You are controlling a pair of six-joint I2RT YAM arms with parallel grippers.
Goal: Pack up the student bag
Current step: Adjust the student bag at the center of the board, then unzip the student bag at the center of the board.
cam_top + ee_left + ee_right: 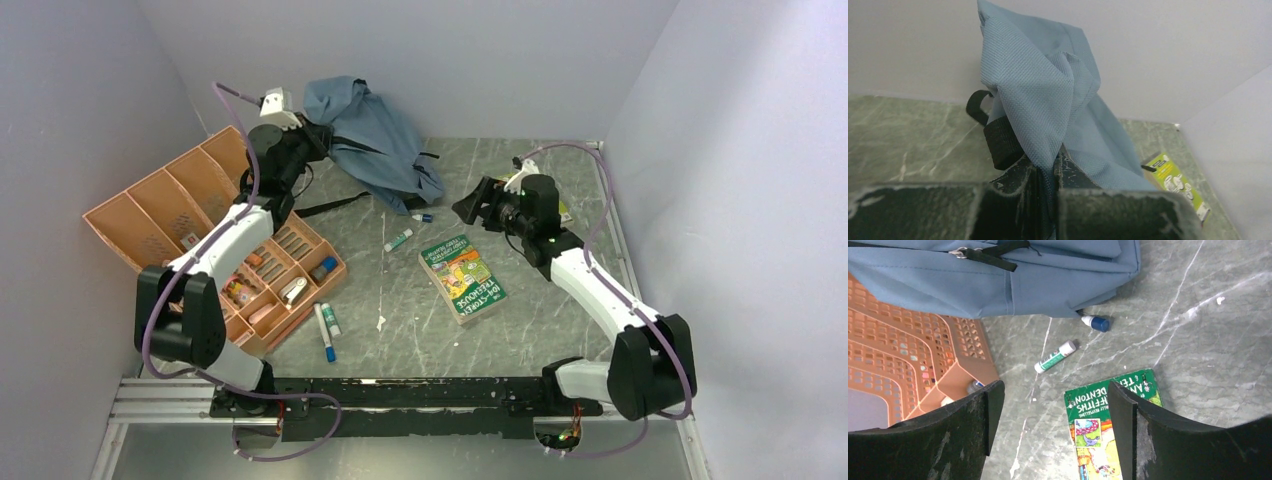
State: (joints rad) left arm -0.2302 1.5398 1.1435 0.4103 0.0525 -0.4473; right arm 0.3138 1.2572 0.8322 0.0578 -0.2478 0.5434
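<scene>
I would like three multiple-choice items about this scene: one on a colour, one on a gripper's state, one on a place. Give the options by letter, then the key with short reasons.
1. The compartment tray is: A orange; B green; C white.
2. The left gripper is: A open; B shut on nothing; C shut on the student bag fabric.
3. The green book lies: A in the tray; B flat on the table; C inside the bag.

Key:
1 A: its walls show orange from above.
2 C: the left wrist view shows blue fabric pinched between its jaws.
3 B: it lies on bare table, right of the tray.
</scene>
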